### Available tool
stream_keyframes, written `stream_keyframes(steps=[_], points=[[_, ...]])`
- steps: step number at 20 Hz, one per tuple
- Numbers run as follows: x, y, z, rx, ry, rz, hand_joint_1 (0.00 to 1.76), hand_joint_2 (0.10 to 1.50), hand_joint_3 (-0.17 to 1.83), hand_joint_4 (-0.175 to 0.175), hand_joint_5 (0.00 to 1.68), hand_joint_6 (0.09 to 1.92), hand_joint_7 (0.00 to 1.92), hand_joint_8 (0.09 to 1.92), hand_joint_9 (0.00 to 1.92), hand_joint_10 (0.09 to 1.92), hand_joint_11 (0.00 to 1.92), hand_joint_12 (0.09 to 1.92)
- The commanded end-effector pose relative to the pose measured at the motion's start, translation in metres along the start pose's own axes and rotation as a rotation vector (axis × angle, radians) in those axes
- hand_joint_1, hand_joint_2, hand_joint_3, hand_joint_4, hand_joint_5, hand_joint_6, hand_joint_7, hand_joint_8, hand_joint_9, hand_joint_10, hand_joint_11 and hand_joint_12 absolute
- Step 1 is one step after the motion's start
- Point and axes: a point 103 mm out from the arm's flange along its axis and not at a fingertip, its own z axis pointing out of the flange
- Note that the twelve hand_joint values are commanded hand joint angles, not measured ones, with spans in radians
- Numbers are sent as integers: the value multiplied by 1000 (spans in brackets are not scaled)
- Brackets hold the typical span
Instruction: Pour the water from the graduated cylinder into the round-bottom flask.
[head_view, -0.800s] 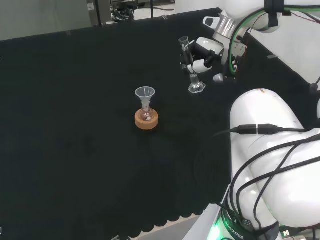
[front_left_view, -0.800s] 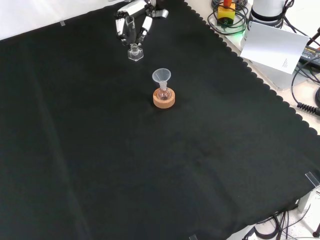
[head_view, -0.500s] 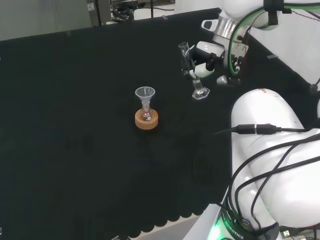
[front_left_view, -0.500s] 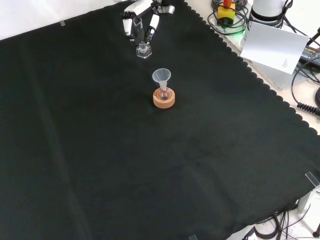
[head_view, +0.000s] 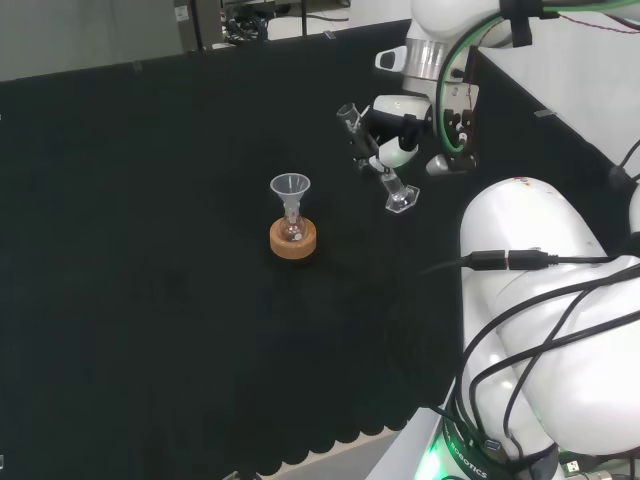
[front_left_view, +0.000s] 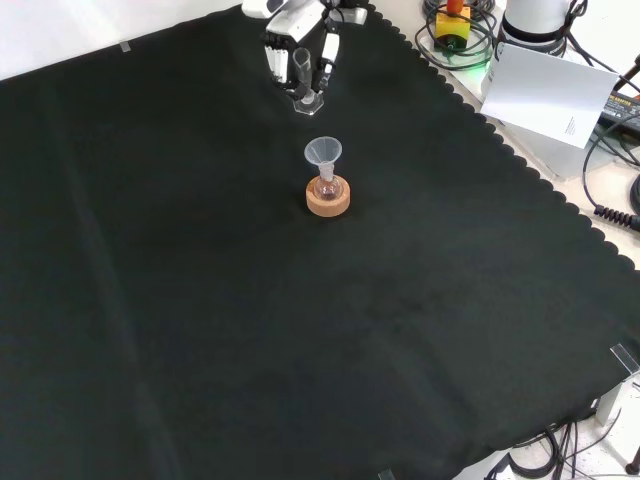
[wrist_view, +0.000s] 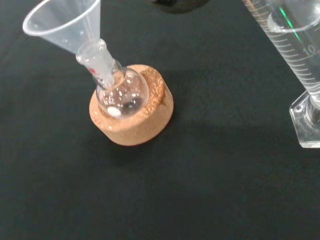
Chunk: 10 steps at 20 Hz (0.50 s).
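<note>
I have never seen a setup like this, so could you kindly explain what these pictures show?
A white robot arm works at a bench draped in black cloth. One camera looks over the arm from behind, one looks down from the front, and one sits at the wrist. In place of a gripper there is a black and white hand; its fingers are curled round a clear measuring cylinder, lifted and tilted, with water in it. On the cloth stands a small round flask in a cork ring, with a clear funnel in its neck.
</note>
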Motion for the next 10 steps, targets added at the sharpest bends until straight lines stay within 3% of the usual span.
stream_keyframes(steps=[1,5,10], points=[[21,-7,10,142,-178,27,1250,1077,-16,-10,1090,948,1097,751,1399,111,1203,745],[24,-1,16,226,-238,61,1250,1077,-16,-8,1091,947,1098,750,1400,110,1205,745],[25,7,17,284,-305,101,1249,1076,-16,-1,1088,945,1100,750,1401,109,1207,744]])
